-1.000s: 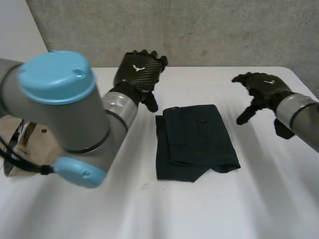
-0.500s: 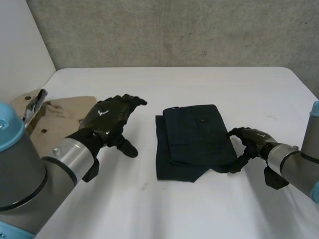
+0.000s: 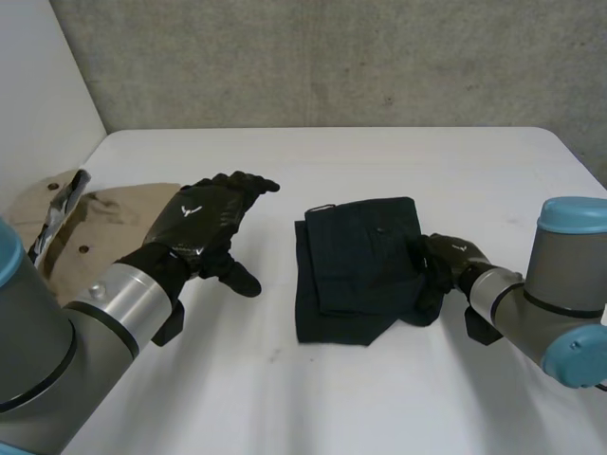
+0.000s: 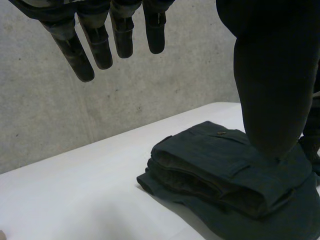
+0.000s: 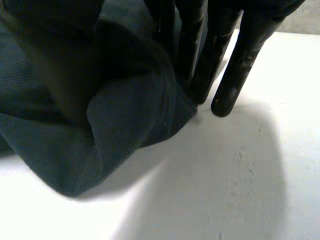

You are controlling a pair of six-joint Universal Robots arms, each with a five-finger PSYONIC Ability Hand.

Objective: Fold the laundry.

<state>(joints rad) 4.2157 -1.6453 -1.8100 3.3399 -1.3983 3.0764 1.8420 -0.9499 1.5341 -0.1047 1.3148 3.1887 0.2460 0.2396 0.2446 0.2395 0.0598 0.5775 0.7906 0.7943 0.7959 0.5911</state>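
Observation:
A dark blue folded garment (image 3: 356, 270) lies in the middle of the white table (image 3: 398, 161), stacked in layers (image 4: 220, 170). My right hand (image 3: 446, 262) is at its right edge, near the front corner. There the thumb (image 5: 55, 65) lies on top of the cloth (image 5: 125, 115) and the fingers (image 5: 240, 65) curl in against the fold, so the edge bunches up between them. My left hand (image 3: 201, 220) hovers to the left of the garment, apart from it, with straight fingers (image 4: 100, 45) and nothing in it.
A tan garment (image 3: 114, 223) lies flat at the table's left edge, behind my left forearm, with a small dark object (image 3: 59, 207) on its far corner. A grey wall stands behind the table.
My left arm swung from the back of the table to the left of the garment. My right hand came down and forward from the right, reached the garment's right edge and closed on it.

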